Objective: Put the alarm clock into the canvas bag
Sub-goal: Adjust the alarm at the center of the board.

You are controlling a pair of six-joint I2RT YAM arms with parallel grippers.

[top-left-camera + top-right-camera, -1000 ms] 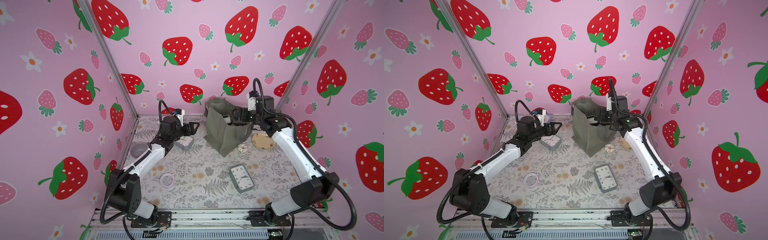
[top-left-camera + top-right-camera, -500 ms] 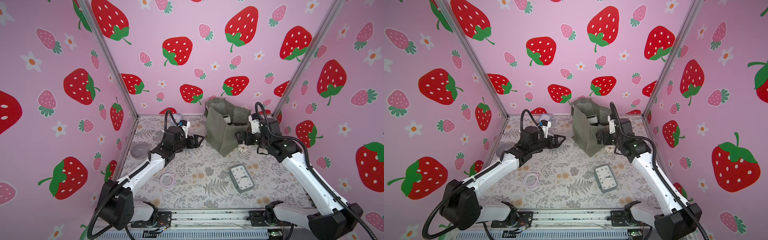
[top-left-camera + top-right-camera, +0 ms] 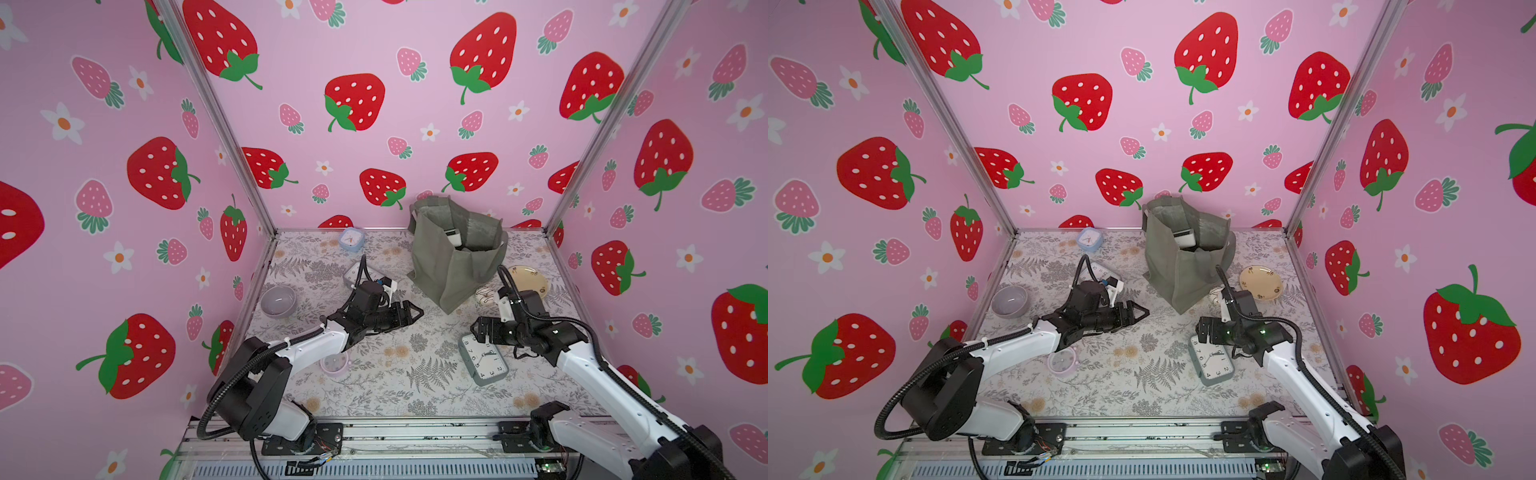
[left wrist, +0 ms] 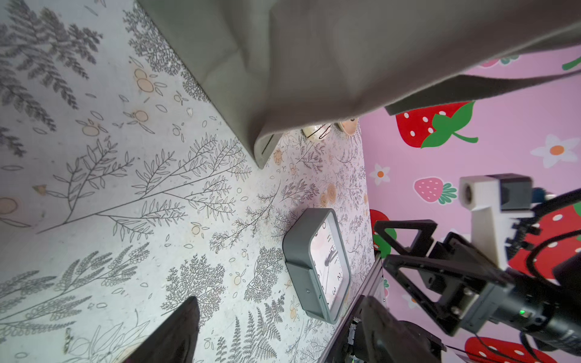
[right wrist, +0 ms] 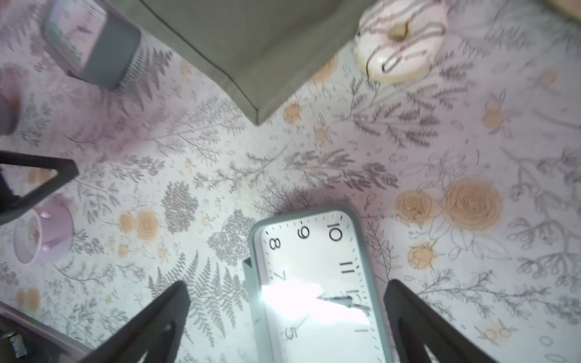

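Observation:
The alarm clock (image 3: 486,363) is a grey-green rectangle with a white face, lying face up at the front right of the floral table; it also shows in a top view (image 3: 1214,365). My right gripper (image 3: 481,330) hangs open over its far end. In the right wrist view the alarm clock (image 5: 314,267) lies between the spread fingers (image 5: 415,323), apart from both. The canvas bag (image 3: 449,270) stands open at the back with a white item inside. My left gripper (image 3: 412,311) is open and holds nothing, left of the bag's front corner (image 4: 314,63).
A glazed donut (image 3: 484,295) and a tan plate (image 3: 528,280) lie right of the bag. A blue clock (image 3: 351,240) and a grey clock (image 3: 356,272) sit at the back left, with a lilac bowl (image 3: 277,301) by the left wall. A small pink round clock (image 3: 333,364) lies under the left arm.
My right gripper has left the bag's mouth and come down and forward over the grey-green clock. My left gripper has drawn back toward the front. Both stayed open.

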